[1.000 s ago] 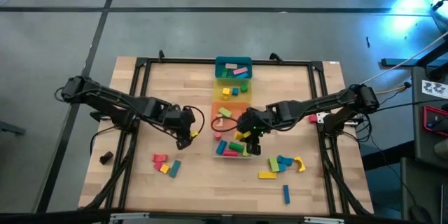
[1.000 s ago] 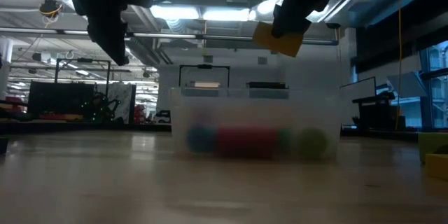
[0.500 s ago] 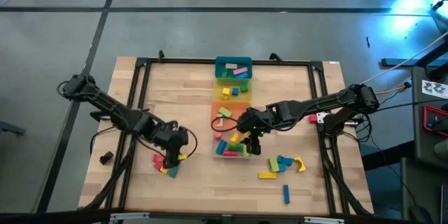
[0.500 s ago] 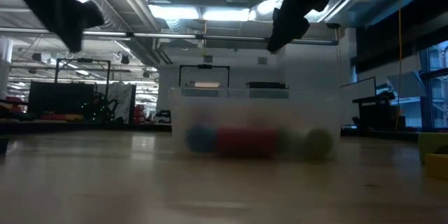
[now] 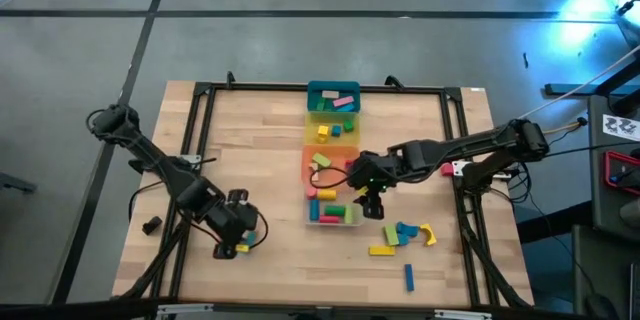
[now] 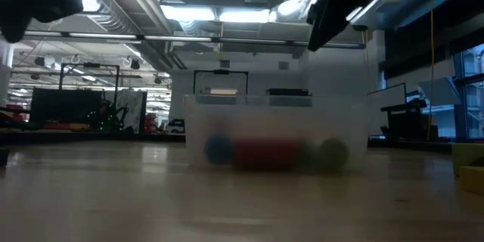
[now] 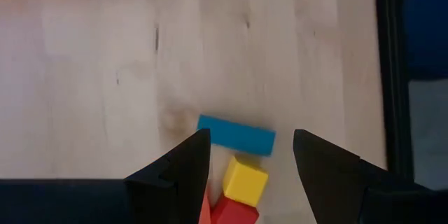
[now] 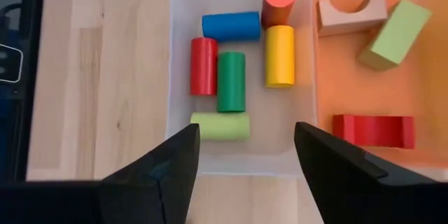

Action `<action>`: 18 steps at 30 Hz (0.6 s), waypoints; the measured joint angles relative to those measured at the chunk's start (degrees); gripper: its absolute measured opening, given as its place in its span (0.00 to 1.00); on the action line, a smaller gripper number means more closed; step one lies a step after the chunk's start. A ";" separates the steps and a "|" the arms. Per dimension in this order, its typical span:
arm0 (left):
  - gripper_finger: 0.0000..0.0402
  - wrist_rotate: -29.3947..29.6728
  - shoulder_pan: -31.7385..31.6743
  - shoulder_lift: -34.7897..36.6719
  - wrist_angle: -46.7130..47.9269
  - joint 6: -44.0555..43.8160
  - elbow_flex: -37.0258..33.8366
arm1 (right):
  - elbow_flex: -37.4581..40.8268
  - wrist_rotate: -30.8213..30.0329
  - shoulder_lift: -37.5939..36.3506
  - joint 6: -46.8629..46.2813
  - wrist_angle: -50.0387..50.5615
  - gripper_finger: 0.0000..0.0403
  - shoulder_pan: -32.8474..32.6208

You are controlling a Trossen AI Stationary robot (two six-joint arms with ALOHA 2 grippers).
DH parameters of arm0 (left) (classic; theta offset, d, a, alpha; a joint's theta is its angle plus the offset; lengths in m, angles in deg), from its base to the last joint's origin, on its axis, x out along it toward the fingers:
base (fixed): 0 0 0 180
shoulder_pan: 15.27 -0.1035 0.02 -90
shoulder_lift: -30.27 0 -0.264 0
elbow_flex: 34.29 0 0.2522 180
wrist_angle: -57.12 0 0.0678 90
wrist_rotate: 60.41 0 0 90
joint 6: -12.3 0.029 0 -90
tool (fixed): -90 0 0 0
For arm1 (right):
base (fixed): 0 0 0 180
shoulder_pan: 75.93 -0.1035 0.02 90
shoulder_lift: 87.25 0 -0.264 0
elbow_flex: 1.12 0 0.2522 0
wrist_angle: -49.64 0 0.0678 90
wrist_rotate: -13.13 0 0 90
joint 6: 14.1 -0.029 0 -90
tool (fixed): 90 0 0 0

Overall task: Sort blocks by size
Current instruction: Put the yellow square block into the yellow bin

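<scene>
Down the desk's [image 5: 260, 130] centre, bins [image 5: 332, 155] hold sorted blocks [image 8: 231, 70]; loose blocks [image 5: 400, 235] remain at both near corners. Left gripper [image 7: 248, 155] and right gripper [image 8: 245, 147] released, empty.

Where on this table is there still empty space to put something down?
The bare wood between the left end effector and the clear bin is free, as is the corner left of the teal bin. The loose blocks crowd the right front.

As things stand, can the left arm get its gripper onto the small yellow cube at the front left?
Probably yes. The left gripper hangs open right over the yellow cube, which sits between its fingers. A blue bar and a red block lie close against the cube and may get nudged.
</scene>
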 joint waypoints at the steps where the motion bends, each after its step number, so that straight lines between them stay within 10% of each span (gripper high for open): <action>1: 0.48 0.00 0.53 -0.25 0.57 0.02 0.00 | -0.01 -0.47 -0.62 0.02 0.42 0.58 0.00; 18: 0.48 -0.03 5.62 -11.38 1.92 5.60 0.00 | -0.01 -2.72 -4.09 0.04 9.45 0.58 0.00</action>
